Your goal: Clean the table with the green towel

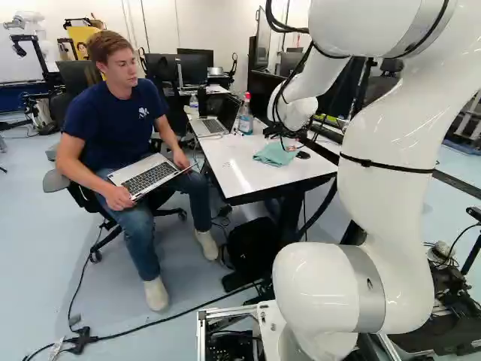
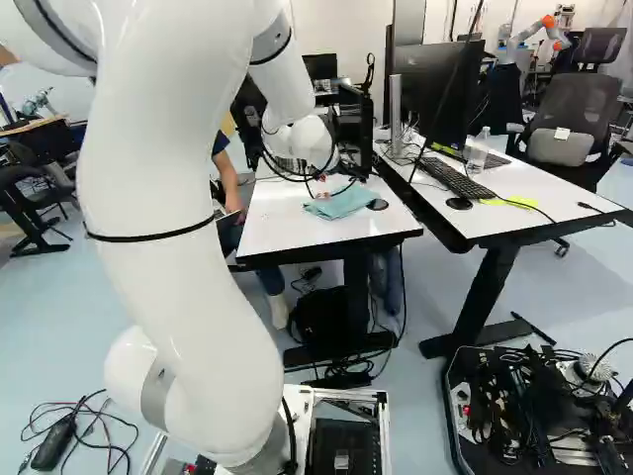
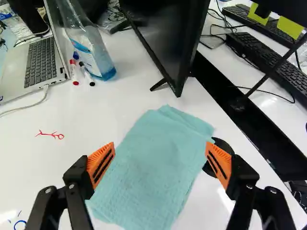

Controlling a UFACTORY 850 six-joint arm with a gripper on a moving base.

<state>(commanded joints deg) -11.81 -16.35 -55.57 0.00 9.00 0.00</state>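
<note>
Towel (image 3: 158,143), pale blue-green, lies on the near right part of the white table (image 1: 248,167) as the end effector (image 3: 159,158) hangs over it, its two orange-padded fingers spread wide w/ cloth in the gap btwn them but no pinch. Whether either tip touches fabric, can't tell. Step in hand is prob. the pickup, w/ wiping yet to be done: red scrawl (image 3: 50,134) marks the surface left of the cloth, and blue marks (image 3: 20,224) sit nearer. Next move likely calls for lowering, closing on a fold, then a drag left across the ink. Cloth looks soft, thin & finely textured, a rough rectangle w/ layered folds at its far edge; it may bunch or slip if pinched shallow. Tabletop is smooth & glossy, so ink may lift easily, tho that's a guess. Round black disc (image 3: 218,149) at the towel's right could snag a finger. Clear plastic bottle (image 3: 91,45), capped markers (image 3: 86,74) & laptop (image 3: 36,62) stand far left; flat dark monitor (image 3: 165,38) is beyond.
</note>
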